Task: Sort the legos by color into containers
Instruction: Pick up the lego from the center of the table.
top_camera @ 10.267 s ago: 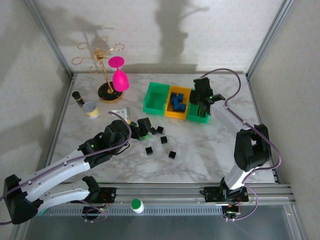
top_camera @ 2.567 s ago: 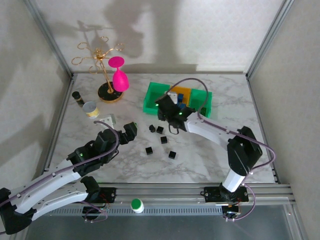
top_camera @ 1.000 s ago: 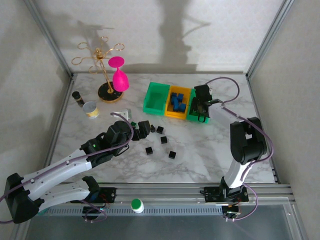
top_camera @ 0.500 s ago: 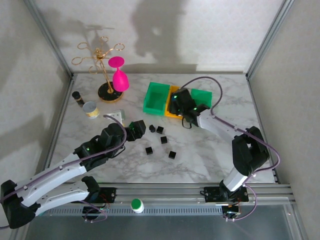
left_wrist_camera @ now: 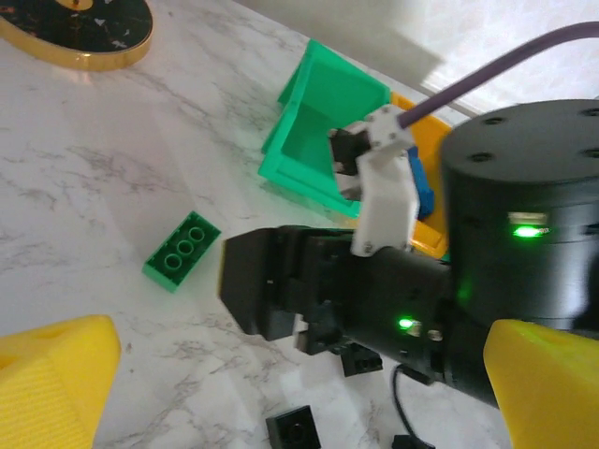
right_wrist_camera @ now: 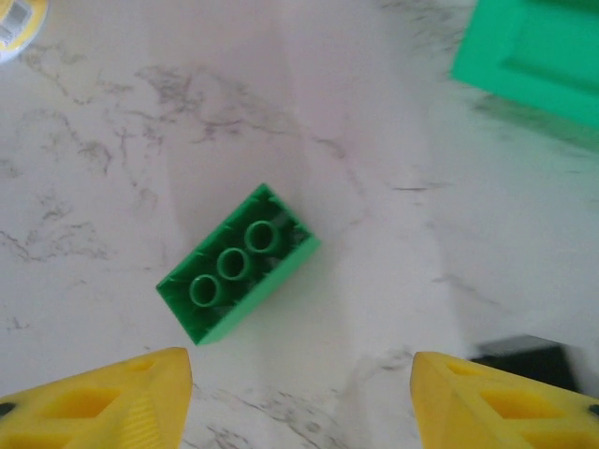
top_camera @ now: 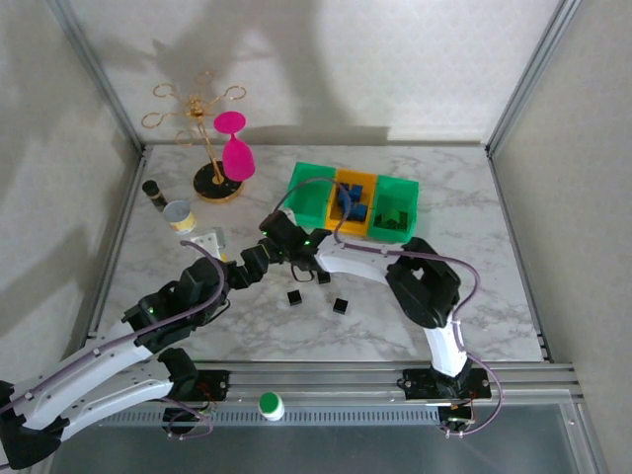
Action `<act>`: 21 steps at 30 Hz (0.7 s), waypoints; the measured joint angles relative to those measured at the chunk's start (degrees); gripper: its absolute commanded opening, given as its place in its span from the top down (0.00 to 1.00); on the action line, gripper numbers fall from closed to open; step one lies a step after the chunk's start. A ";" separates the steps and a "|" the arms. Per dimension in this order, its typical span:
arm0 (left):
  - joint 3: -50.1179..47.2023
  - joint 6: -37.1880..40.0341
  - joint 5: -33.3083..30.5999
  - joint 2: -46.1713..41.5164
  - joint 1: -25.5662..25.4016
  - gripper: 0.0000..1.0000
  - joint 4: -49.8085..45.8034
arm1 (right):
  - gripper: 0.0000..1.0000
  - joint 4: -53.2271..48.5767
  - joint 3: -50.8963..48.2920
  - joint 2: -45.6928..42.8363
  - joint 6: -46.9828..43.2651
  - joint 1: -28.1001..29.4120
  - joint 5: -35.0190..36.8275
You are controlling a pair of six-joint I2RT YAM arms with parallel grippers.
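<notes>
Top external view: right gripper point(top_camera: 273, 231) extends across to the left side of the table point(top_camera: 474, 286), close to left gripper point(top_camera: 247, 267). Black legos point(top_camera: 293, 296) lie loose nearby, and the containers point(top_camera: 405, 183) stand behind.

Left wrist view: left fingers point(left_wrist_camera: 56, 374) spread wide, empty. Green brick point(left_wrist_camera: 182, 251) lies flat, just beside the right gripper's black body.

Right wrist view: right fingers point(right_wrist_camera: 103, 402) wide apart, holding nothing. The brick lies underside up and askew, just ahead of the tips. Advisable: turn the wrist until the jaws face the brick's long sides, descend centred, close, then carry it to a green bin point(right_wrist_camera: 533, 47).
</notes>
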 measured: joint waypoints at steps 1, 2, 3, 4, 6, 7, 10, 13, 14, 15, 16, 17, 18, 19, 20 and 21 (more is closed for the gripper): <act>0.00 -0.13 -0.20 -0.26 0.00 0.00 -0.48 | 0.33 0.07 0.96 1.25 0.26 0.35 -0.11; 0.00 -0.31 -0.46 -0.48 0.00 0.01 -0.90 | 0.33 0.09 1.70 2.19 0.61 0.57 -0.39; 0.00 -0.37 -0.66 -0.66 0.00 0.00 -1.11 | 0.32 0.09 2.36 2.99 0.85 0.70 -0.52; 0.00 -0.44 -0.98 -0.85 0.00 0.00 -1.36 | 0.31 0.09 3.17 3.87 1.03 0.70 -0.61; 0.00 -0.79 -1.55 -1.16 0.00 0.00 -1.70 | 0.31 0.13 4.57 5.42 1.25 0.70 -0.52; 0.00 -1.05 -1.92 -1.31 0.00 0.00 -2.01 | 0.30 0.24 5.11 6.03 1.27 0.70 -0.37; -0.11 -1.68 -2.84 -1.97 0.00 0.01 -2.47 | 0.29 0.68 6.84 8.28 1.25 0.70 -0.35; -0.33 -2.08 -3.30 -2.71 0.00 0.00 -2.56 | 0.27 0.68 9.05 10.88 1.20 0.70 -0.24; -0.33 -2.12 -3.58 -2.75 0.00 0.00 -2.56 | 0.27 0.68 10.03 11.89 1.18 0.70 -0.15; -0.33 -2.16 -3.80 -2.75 0.00 0.00 -2.56 | 0.27 0.87 10.75 12.66 1.20 0.70 -0.13; -0.33 -2.27 -4.04 -2.75 0.00 0.00 -2.56 | 0.27 1.05 11.72 13.49 1.07 0.70 0.00; -0.33 -2.29 -4.11 -2.75 0.00 0.00 -2.60 | 0.27 1.03 12.33 14.08 1.03 0.72 0.28; -0.33 -2.29 -4.22 -2.73 0.00 0.00 -2.71 | 0.27 1.01 12.76 14.49 1.03 0.72 0.59; -0.33 -2.29 -4.24 -2.75 0.00 0.00 -2.82 | 0.27 0.83 13.09 14.86 1.01 0.70 0.92; -0.33 -2.29 -4.26 -2.75 0.00 0.00 -2.86 | 0.27 0.79 13.22 15.10 0.98 0.70 1.22; -0.33 -2.29 -4.26 -2.75 0.00 0.00 -2.86 | 0.27 0.66 13.27 15.15 0.96 0.72 1.49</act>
